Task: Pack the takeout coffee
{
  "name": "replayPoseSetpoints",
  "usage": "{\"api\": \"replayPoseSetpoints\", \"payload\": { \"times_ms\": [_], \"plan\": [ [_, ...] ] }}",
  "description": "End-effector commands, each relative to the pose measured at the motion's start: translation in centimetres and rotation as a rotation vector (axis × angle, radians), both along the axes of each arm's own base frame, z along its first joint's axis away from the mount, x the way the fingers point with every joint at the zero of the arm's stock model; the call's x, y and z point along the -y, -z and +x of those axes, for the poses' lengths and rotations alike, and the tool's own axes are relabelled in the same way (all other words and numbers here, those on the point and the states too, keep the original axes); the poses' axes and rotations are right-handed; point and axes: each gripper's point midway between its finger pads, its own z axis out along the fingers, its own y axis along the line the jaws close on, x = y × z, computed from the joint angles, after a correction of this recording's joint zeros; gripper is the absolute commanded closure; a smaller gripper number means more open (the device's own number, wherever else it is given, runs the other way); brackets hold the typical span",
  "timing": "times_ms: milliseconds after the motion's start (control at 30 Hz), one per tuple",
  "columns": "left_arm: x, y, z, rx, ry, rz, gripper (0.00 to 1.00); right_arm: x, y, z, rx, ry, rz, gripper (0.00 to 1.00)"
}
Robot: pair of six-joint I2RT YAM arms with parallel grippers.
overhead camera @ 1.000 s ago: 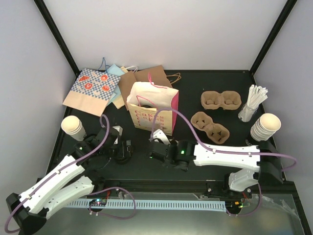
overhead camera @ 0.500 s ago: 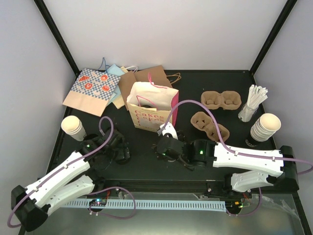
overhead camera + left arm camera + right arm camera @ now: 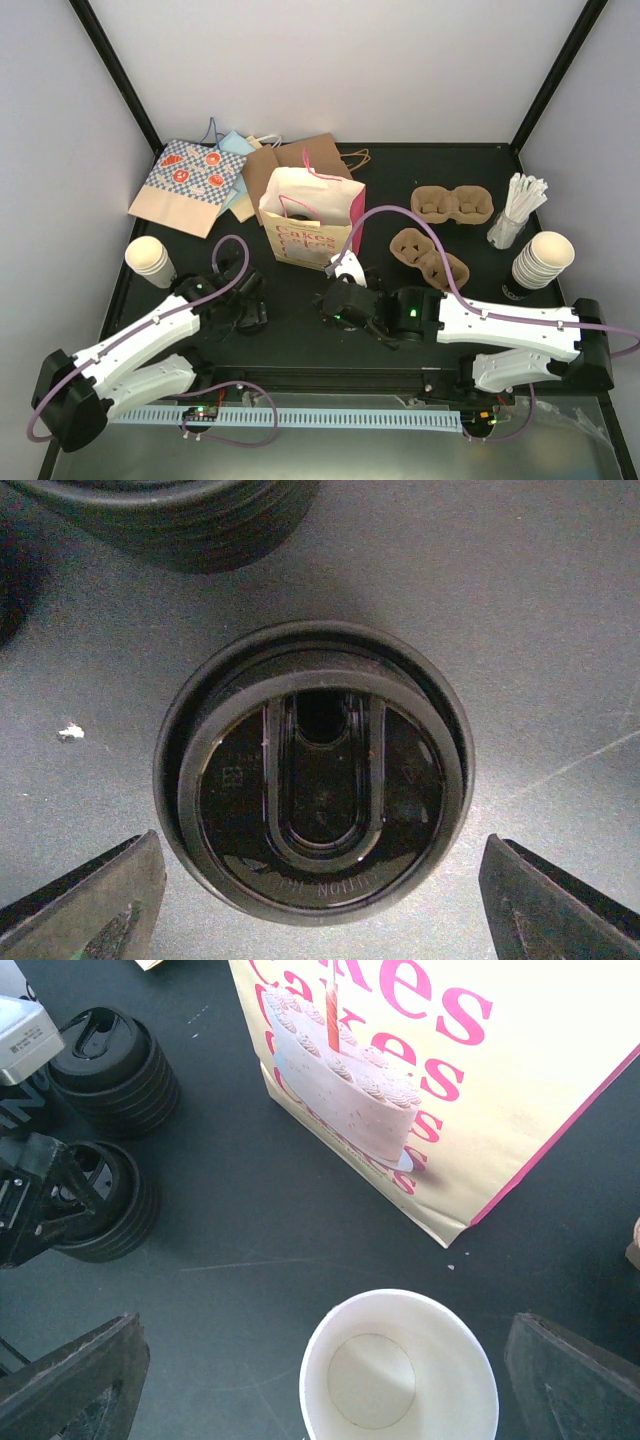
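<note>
Near the middle of the counter (image 3: 290, 285): a cup (image 3: 400, 1372), upright, mouth open, just near of the bag (image 3: 450, 1090). Flanked by the right end effector (image 3: 325, 1360), spread wide, fingers (image 3: 75, 1380) apart from the cup wall on both sides.

Left of the cup: two lid stacks (image 3: 115, 1065), side by side. Above one of them, the left end effector (image 3: 320, 880), likewise spread wide, gripping nothing. Straight below it, the top lid (image 3: 315, 770), sip slot up, between fingers (image 3: 95, 905) standing clear of its rim.

At the left and right edges: cup stacks (image 3: 150, 258). Right of the bag: two carriers (image 3: 440, 258).
</note>
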Motion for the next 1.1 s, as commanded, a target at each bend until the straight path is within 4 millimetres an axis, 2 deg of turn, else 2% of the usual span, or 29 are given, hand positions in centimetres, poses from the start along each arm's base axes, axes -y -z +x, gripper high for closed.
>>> {"api": "replayPoseSetpoints", "payload": {
  "times_ms": [0,400,833,900,1067],
  "plan": [
    [-0.1,0.1,1.0,0.019,-0.011,0.029,0.13,-0.2,-1.5,0.3,0.030,0.017,0.058,0.00],
    [-0.2,0.5,2.0,0.017,-0.007,0.089,0.15,0.1,-1.6,0.2,0.029,0.014,0.066,0.00],
    [-0.1,-0.1,3.3,0.069,-0.011,0.104,0.14,-0.2,-1.2,-0.1,0.018,-0.008,0.069,0.00],
    [-0.1,0.0,3.3,0.067,-0.010,0.109,0.17,-0.2,-1.3,-0.1,0.018,-0.008,0.068,0.00],
    [-0.1,-0.2,3.3,0.069,-0.005,0.111,0.34,0.0,-1.2,-0.1,0.017,-0.009,0.064,0.00]
  ]
}}
